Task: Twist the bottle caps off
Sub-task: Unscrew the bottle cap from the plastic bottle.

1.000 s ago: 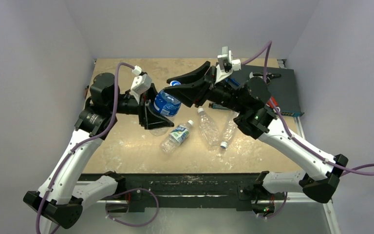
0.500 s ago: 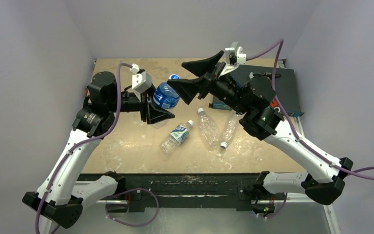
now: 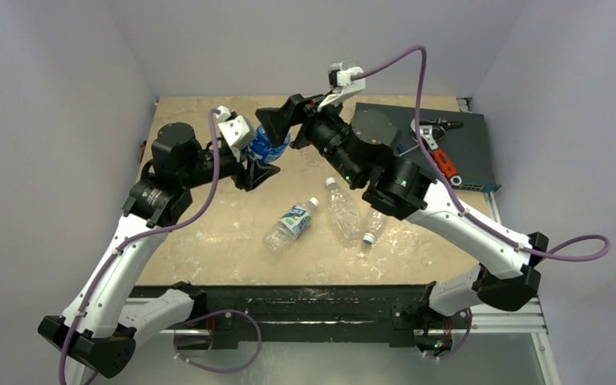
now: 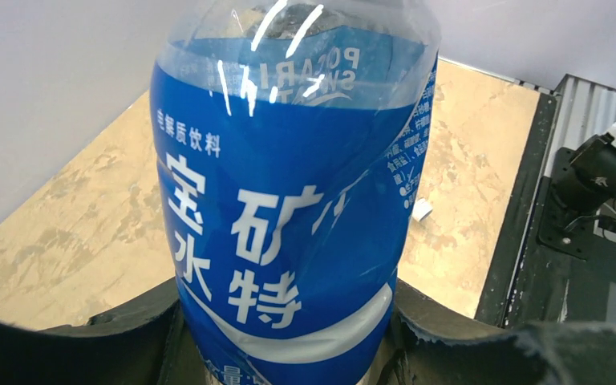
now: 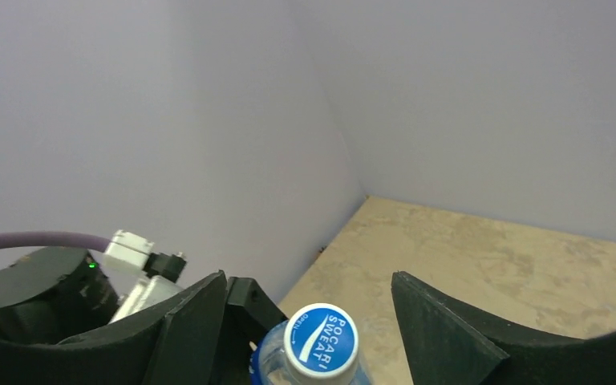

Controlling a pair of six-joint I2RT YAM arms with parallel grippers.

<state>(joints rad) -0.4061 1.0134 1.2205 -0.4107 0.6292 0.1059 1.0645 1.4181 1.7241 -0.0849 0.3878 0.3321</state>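
The left arm (image 3: 116, 261) starts at the near left, goes up, bends at the elbow and reaches toward the far middle. At its end, the left gripper (image 3: 261, 160) points to the right. Its two black fingers are squeezed tight on the blue bottle (image 3: 269, 146) and hold it up in the air. The right arm (image 3: 457, 220) starts at the near right and leans far over to the left. The right gripper (image 3: 282, 128) meets the left one at the far middle. Its fingers stand wide apart, one on each side of the cap (image 5: 321, 339), and do not touch it.
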